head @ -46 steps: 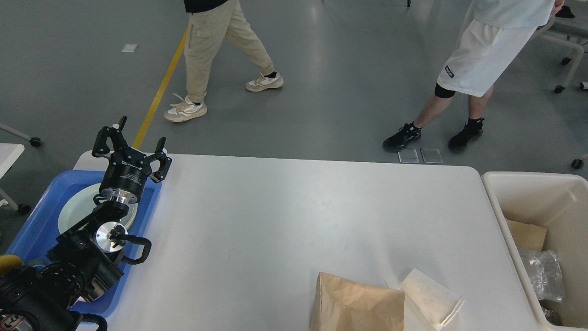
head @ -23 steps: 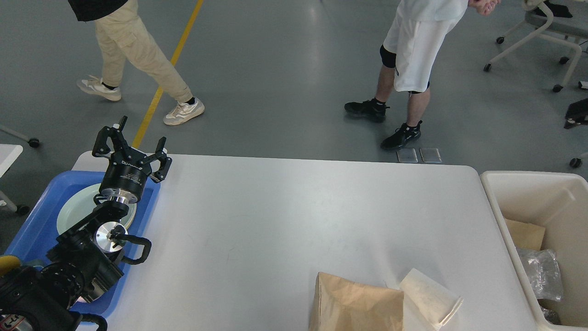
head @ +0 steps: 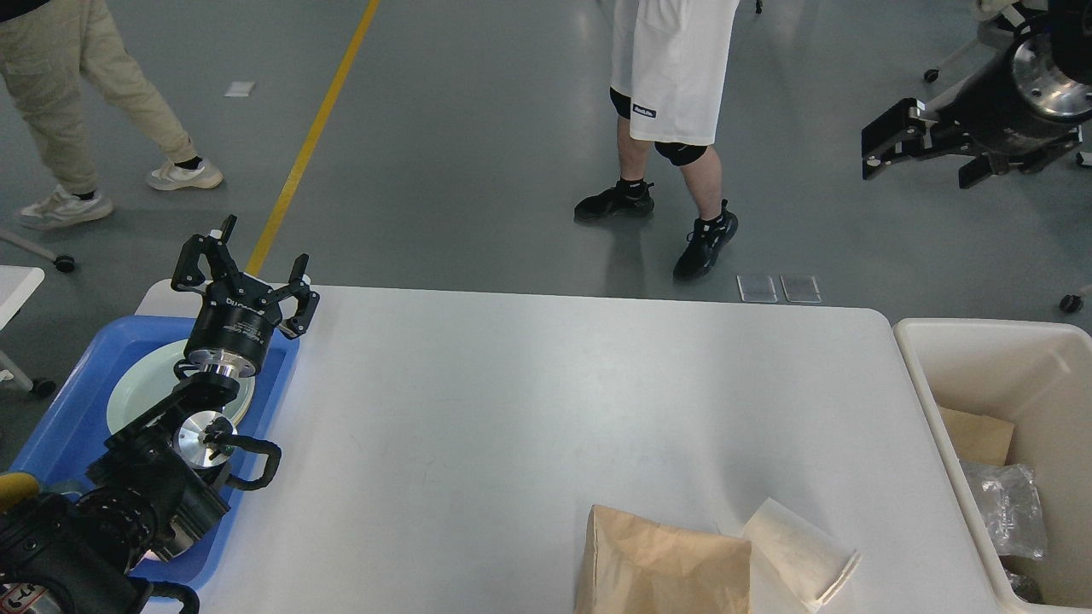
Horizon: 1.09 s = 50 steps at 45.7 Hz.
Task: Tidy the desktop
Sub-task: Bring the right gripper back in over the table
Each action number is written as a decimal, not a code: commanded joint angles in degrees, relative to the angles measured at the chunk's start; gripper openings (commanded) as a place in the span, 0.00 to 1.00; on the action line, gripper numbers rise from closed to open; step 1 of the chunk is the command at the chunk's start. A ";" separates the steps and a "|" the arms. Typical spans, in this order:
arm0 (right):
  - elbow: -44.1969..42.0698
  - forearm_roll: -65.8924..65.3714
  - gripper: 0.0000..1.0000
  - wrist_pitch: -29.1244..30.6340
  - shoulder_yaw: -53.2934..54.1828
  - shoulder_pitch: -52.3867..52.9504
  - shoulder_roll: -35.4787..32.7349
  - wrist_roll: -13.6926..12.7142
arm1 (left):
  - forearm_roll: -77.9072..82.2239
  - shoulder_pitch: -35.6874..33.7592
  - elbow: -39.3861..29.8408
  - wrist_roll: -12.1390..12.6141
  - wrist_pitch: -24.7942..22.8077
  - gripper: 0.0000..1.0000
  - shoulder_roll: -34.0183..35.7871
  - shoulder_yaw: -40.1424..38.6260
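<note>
Both fingers of the left gripper (head: 245, 277) spread wide, holding nothing, above the desktop's (head: 546, 409) far-left corner.

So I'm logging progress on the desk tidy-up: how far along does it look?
Partly done. A plate sits in the blue tray, and a brown paper piece and a plastic bag lie in the cream bin. Nothing is in hand: the left claw is open and empty above the tray, the right claw up in the air. Left on the desktop: a brown paper bag and white paper.
</note>
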 commanded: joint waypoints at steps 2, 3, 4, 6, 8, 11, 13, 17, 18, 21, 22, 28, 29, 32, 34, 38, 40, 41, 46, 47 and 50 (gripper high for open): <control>0.18 -0.05 1.00 -3.75 0.52 2.62 5.30 -0.02 | 0.00 0.00 0.00 0.00 0.00 0.96 0.06 0.00; 0.27 -0.05 1.00 -4.19 0.52 2.89 6.35 -0.02 | 0.00 0.00 0.00 0.00 0.00 0.96 -0.02 0.00; 0.36 -0.05 1.00 -4.46 0.52 3.15 7.41 -0.02 | 0.00 0.00 0.00 0.00 0.00 0.96 0.06 0.00; 0.45 -0.05 1.00 -4.90 0.60 3.59 9.25 -0.02 | 0.00 0.00 0.00 0.00 0.00 0.96 0.06 0.00; 0.54 -0.05 1.00 -4.99 0.60 4.03 11.10 -0.02 | 0.00 0.00 0.00 0.00 0.00 0.96 0.06 0.00; 0.54 -0.13 1.00 -5.07 0.60 4.65 14.26 -0.02 | 0.00 0.00 0.00 0.00 0.00 0.96 0.06 0.00; 0.54 -0.13 1.00 -5.07 0.69 5.00 15.67 -0.11 | 0.00 0.00 0.00 0.00 0.09 0.96 -0.02 0.00; 0.45 -0.92 1.00 -4.99 0.96 5.44 18.31 -0.11 | 0.00 0.00 0.00 0.00 0.00 0.96 -0.02 0.00; 0.36 -1.01 1.00 -4.99 0.96 5.53 18.92 -0.11 | 0.00 0.00 0.00 0.00 0.00 0.96 0.06 0.00; 0.01 -1.19 1.00 -4.99 0.96 5.26 20.51 -0.02 | 0.00 0.00 0.00 0.00 0.00 0.96 0.06 0.00; -0.08 -1.19 1.00 -4.99 0.96 5.09 20.95 -0.10 | 0.00 0.00 0.00 0.00 0.00 0.96 -0.02 0.00; -0.34 -2.15 1.00 -4.90 0.96 4.30 22.71 -0.11 | 0.00 0.00 0.00 0.00 0.00 0.96 0.06 0.00; -0.34 -2.59 1.00 -4.90 0.96 4.12 22.97 -0.11 | 0.00 0.00 0.00 0.00 0.00 0.96 0.06 0.00; -0.43 -3.73 1.00 -4.90 0.96 3.42 23.67 -0.11 | 0.00 0.00 0.00 0.00 0.00 0.96 -0.02 0.00; -0.17 -4.44 1.00 -4.90 0.96 2.72 23.94 -0.11 | 0.00 0.00 0.00 0.00 0.00 0.96 0.06 0.00; -0.17 -6.19 1.00 -4.90 0.96 1.22 24.38 -0.11 | 0.00 0.00 0.00 0.00 0.00 0.96 0.06 0.00; -0.17 -7.16 1.00 -4.90 0.96 -0.09 24.90 -0.19 | 0.00 0.00 0.00 0.00 0.00 0.96 0.06 0.00; -0.08 -7.69 1.00 -4.90 0.96 -0.80 25.25 -0.19 | 0.00 0.00 0.00 0.00 0.00 0.96 0.06 0.00; 0.36 -10.41 1.00 -4.99 0.96 -3.70 26.75 -0.37 | 0.00 0.00 0.00 0.00 0.00 0.96 0.06 0.00; 0.36 -10.94 1.00 -4.99 0.96 -4.40 27.01 -0.37 | 0.00 0.00 0.00 0.00 0.00 0.96 0.06 0.00; 0.36 -12.61 1.00 -4.99 0.96 -6.33 27.37 -0.37 | 0.00 0.00 0.00 0.00 0.00 0.96 0.06 0.00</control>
